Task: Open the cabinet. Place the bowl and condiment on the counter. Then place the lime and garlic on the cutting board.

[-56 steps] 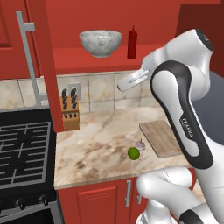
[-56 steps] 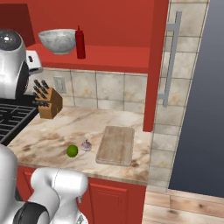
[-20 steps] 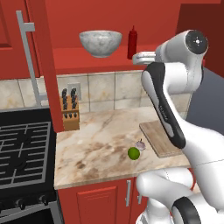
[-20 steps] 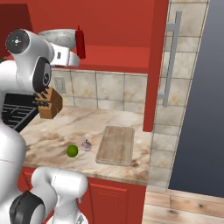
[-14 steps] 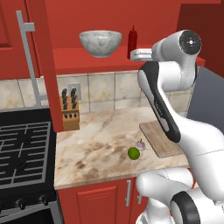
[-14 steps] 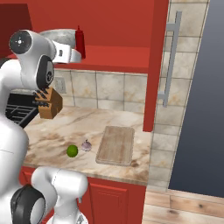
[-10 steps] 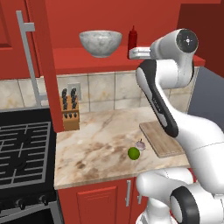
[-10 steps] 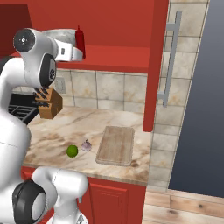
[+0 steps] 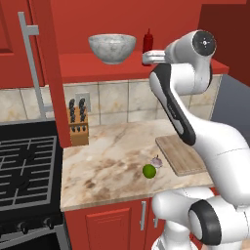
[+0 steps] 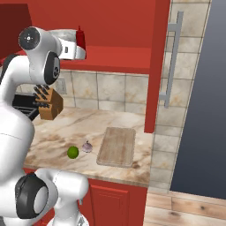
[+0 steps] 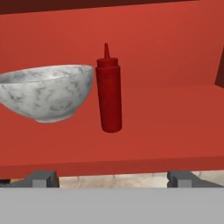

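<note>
Cabinet (image 9: 49, 73) doors stand open. One marbled bowl (image 11: 48, 92) and one red condiment bottle (image 11: 108, 94) sit upright side by side on its shelf. Gripper (image 11: 111, 177) faces them, jaws spread wide, empty. One lime (image 9: 149, 171) and one garlic (image 9: 156, 161) lie on the counter (image 9: 107, 161), just beside one cutting board (image 10: 117, 145).

My arm reaches up to the open cabinet (image 9: 122, 68), where the bowl (image 9: 112, 48) and condiment (image 9: 148, 40) stand; lime (image 9: 149, 171) and garlic (image 9: 156, 161) lie beside the board (image 9: 178, 154).
</note>
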